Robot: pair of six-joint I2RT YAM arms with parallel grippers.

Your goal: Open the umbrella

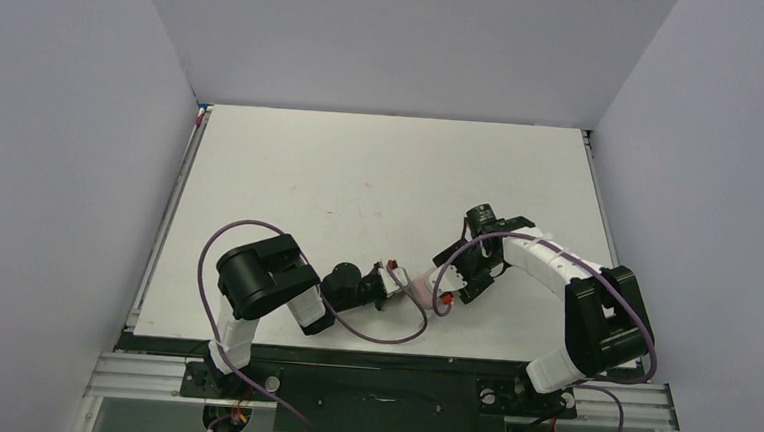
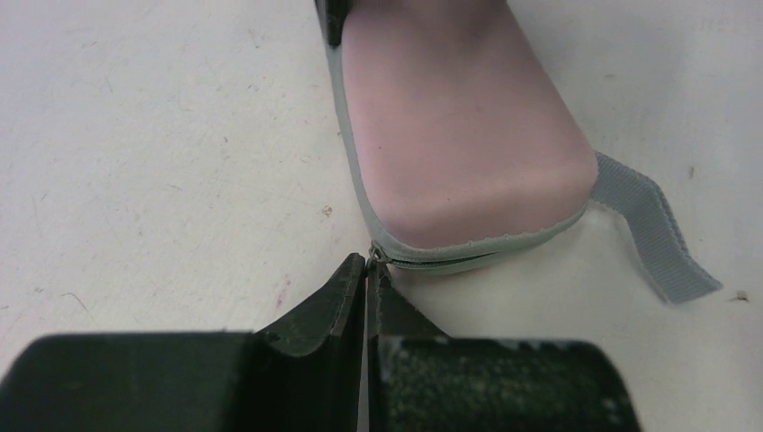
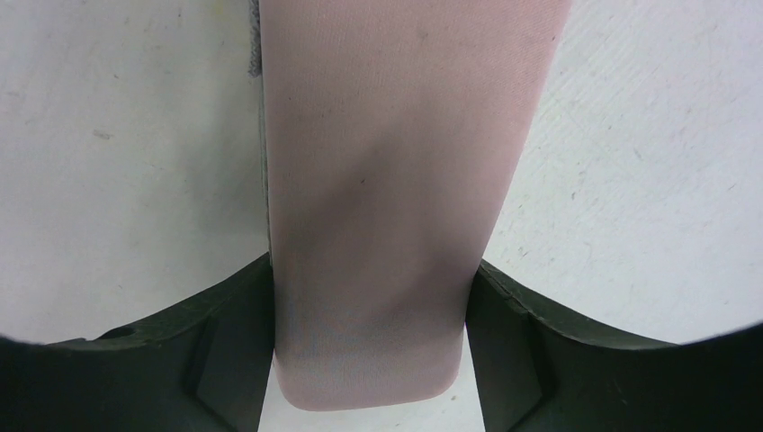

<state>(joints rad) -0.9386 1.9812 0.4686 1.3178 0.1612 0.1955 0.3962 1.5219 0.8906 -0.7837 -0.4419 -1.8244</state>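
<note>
White bench (image 2: 135, 135) carries a zipped pinkish case (image 2: 459, 117); umbrella unseen, presumably inside. My right claw (image 3: 371, 297) clamps its sides, left claw (image 2: 366, 270) pinches the zipper pull (image 2: 377, 256). That tiny tab could slip out when I tug

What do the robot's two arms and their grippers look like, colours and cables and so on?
Both the left arm and right arm mix bulky black joint housings with white links. A thin purple cable loops loosely along each. The left gripper has two black fingers tapering to wedge tips; the right gripper has broad, curved black fingers with moulded recesses.
</note>
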